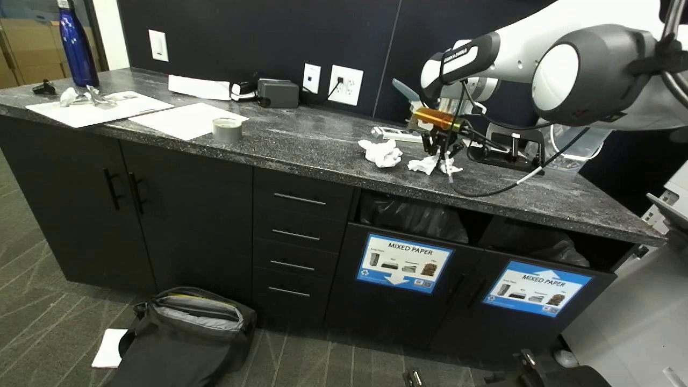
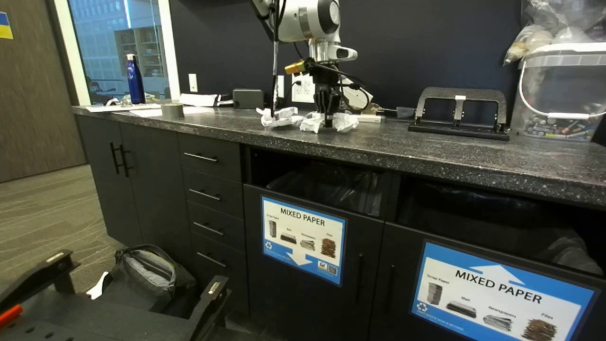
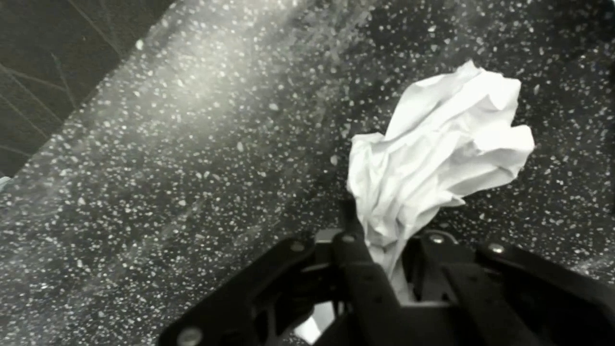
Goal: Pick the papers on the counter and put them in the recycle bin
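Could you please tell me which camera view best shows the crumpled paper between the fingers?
The wrist view: there the crumpled paper shows large, its creases plain, down to a narrow neck between the fingers. Both exterior views show it smaller and partly covered by the fingers, so the pinched part is hard to make out.

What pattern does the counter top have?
The counter is dark grey with lots of pale speckles; it shows best in the wrist view.
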You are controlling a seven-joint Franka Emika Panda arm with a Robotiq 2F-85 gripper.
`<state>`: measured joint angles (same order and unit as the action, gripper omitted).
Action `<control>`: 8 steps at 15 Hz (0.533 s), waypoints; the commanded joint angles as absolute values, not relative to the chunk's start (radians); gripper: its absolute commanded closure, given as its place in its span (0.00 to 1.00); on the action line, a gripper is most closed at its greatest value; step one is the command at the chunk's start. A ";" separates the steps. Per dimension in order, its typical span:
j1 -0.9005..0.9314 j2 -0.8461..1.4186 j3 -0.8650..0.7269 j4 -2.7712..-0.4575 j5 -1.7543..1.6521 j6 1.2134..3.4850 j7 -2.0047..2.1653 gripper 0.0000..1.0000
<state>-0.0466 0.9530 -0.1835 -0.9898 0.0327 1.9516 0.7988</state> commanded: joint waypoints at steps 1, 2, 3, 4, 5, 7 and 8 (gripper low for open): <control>-0.048 0.927 -0.179 -0.993 -0.014 1.862 0.720 0.82; -0.051 0.911 -0.169 -1.018 -0.020 1.860 0.663 0.80; -0.047 0.888 -0.161 -1.067 -0.017 1.874 0.598 0.80; -0.046 0.870 -0.151 -1.103 -0.008 1.879 0.549 0.79; -0.043 0.847 -0.142 -1.158 -0.003 1.897 0.505 0.79; -0.035 0.804 -0.129 -1.260 -0.006 1.904 0.418 0.80; -0.032 0.779 -0.125 -1.306 -0.010 1.909 0.376 0.81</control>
